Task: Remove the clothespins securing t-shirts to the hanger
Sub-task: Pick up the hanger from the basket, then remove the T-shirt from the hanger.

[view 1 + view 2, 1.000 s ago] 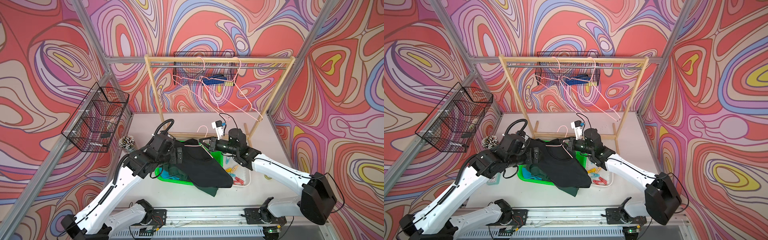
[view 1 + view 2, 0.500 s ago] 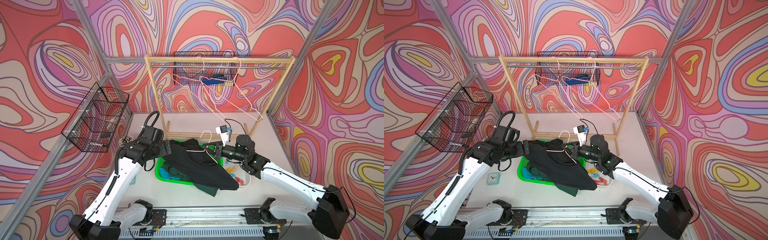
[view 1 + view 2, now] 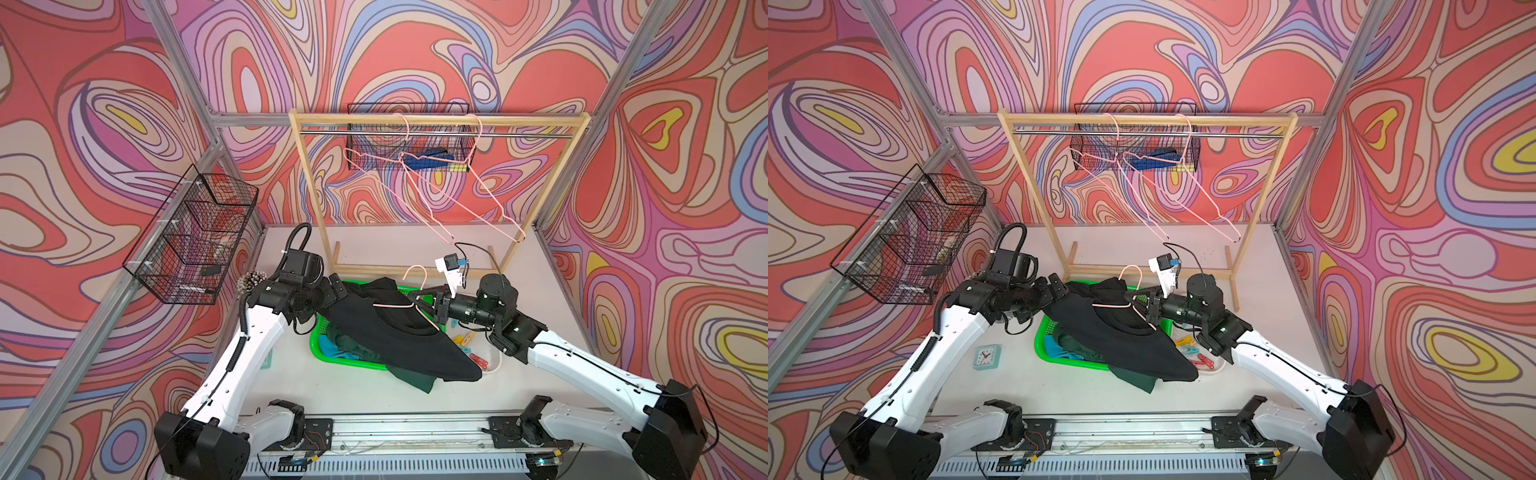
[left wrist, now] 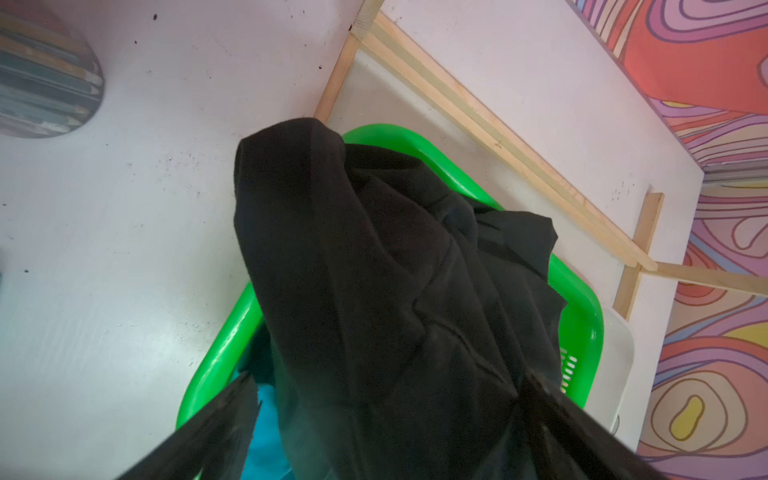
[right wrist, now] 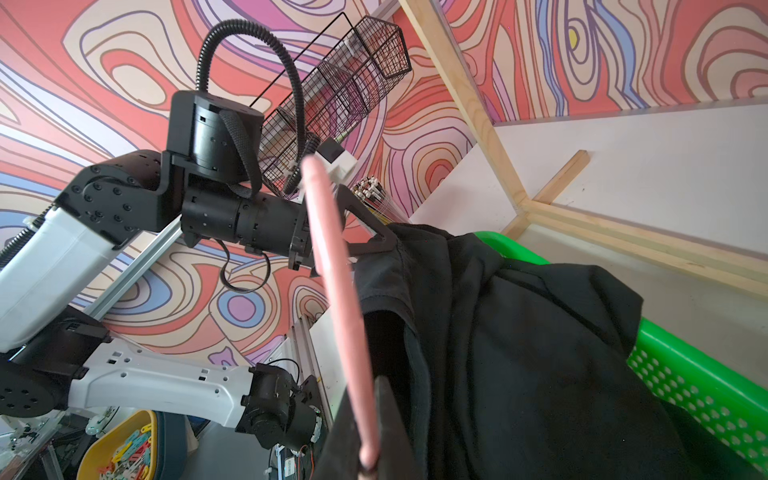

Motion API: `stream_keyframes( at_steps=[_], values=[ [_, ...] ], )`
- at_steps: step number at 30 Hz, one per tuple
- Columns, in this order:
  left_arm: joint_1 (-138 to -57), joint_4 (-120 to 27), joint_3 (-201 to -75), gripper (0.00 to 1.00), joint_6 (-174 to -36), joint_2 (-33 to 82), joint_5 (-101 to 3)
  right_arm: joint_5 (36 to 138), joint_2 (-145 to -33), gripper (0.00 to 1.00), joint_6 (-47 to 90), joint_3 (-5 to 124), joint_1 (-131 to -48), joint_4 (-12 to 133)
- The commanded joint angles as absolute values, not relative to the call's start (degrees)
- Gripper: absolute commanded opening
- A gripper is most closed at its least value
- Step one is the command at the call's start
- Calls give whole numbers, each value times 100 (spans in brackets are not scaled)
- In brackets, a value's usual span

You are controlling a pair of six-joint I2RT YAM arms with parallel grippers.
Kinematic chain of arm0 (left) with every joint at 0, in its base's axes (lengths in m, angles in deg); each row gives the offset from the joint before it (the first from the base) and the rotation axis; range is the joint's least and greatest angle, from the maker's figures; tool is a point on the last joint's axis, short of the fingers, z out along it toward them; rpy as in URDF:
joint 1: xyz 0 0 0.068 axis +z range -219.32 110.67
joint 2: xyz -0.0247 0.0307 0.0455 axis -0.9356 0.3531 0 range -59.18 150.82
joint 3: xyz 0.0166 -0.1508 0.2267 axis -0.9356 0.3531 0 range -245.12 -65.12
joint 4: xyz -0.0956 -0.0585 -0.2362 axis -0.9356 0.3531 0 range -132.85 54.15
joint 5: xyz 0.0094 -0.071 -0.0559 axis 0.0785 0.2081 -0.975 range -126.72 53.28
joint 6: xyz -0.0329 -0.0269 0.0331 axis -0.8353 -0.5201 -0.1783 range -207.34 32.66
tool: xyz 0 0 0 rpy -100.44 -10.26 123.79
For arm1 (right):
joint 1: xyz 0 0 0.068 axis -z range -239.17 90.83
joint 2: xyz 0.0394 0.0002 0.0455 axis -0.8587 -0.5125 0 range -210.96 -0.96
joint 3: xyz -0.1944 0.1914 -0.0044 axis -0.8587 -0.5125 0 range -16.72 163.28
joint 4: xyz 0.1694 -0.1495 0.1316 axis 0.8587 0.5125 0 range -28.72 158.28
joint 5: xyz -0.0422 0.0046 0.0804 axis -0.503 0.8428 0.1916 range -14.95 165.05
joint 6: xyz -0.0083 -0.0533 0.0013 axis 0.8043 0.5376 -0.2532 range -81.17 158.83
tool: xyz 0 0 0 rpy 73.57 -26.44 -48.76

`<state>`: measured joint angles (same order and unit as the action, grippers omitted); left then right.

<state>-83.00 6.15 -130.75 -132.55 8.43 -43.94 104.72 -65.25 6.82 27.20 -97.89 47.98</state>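
Change: left gripper (image 3: 337, 291) has moved a little, still over the green basket (image 3: 316, 336); pink hanger (image 3: 395, 306) has barely shifted.
Right gripper (image 3: 420, 300): pinched tight on the hanger wire, keeping the black t-shirt (image 3: 399, 340) raised and reachable.
Left gripper: jaws spread wide at the shirt's shoulder, nothing clamped.
Clothespins (image 3: 466, 338): loose in white tray (image 3: 496, 365) beside basket; none visible on hanger.

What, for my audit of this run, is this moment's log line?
right gripper: shut on pink hanger | left gripper: open around black t-shirt | clothespins: some in white tray
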Motion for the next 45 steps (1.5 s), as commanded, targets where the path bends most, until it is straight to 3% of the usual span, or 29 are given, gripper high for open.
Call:
stream_keyframes(
  at_steps=[1, 6, 11, 14, 18, 31, 45],
  values=[
    [-8260, 257, -13009, 100, -13511, 948, -4463, 10614, -6365, 0, 739, 2644, -9823, 4735],
    [-8233, -76, -12766, 91, -13690, 1031, -4495, 10649, -6271, 0, 748, 2626, -9820, 4745],
    [-8224, -272, -12585, 71, -13823, 947, -4468, 10629, -6178, 0, 773, 2636, -9819, 4870],
    [-8207, -215, -12594, 49, -13849, 883, -4292, 10612, -6144, 0, 772, 2627, -9824, 4893],
    [-8200, -133, -12610, 1, -13850, 790, -4061, 10530, -6119, 0, 735, 2600, -9822, 4828],
    [-7772, 347, -13028, 0, -13531, 753, -3594, 10472, -5416, 0, 1178, 2374, -9819, 5226],
    [-7340, 680, -13402, 0, -13204, 697, -3359, 9709, -4440, 0, 1761, 2268, -9820, 6329]
  ],
)
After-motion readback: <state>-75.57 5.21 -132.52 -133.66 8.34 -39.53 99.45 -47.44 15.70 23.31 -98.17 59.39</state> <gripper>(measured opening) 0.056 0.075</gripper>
